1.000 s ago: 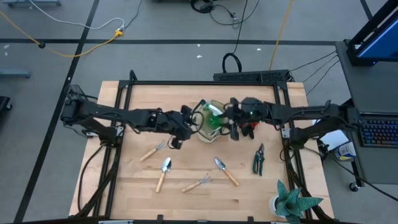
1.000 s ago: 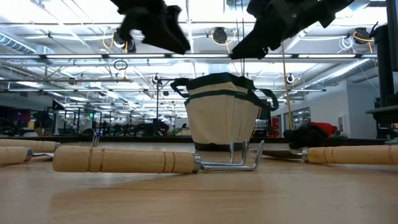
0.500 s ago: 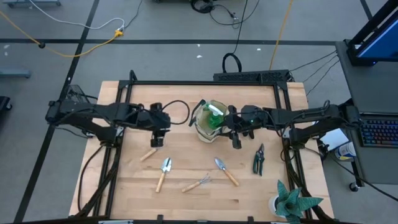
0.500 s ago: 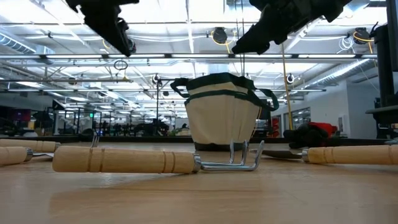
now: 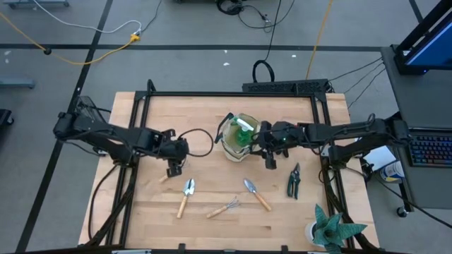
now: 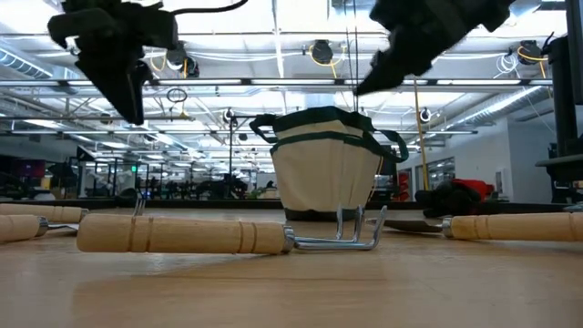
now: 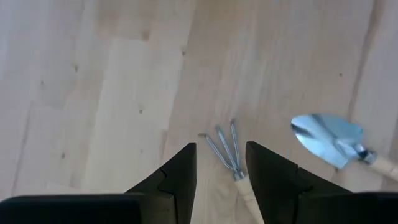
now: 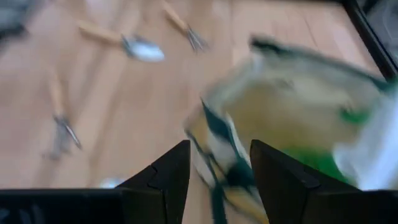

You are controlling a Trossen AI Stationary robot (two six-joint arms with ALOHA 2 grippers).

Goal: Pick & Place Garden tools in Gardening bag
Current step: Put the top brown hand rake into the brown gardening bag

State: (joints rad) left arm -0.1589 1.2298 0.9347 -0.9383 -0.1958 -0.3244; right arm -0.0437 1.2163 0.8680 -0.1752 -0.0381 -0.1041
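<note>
Left gripper (image 7: pixel 221 163) hangs over the hand rake (image 7: pixel 225 151), fingers parted and empty, tines showing between them. Best to drop straight onto the handle before closing. The gardening bag (image 5: pixel 239 136) sits mid-table, with the right gripper (image 5: pixel 270 156) just beside it, open and empty.

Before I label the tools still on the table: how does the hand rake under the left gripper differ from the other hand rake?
The hand rake under the left gripper lies at the table's left, mostly hidden by it; the other hand rake lies in full view, between the two trowels, no gripper near. Both have wooden handles and metal prongs.
</note>
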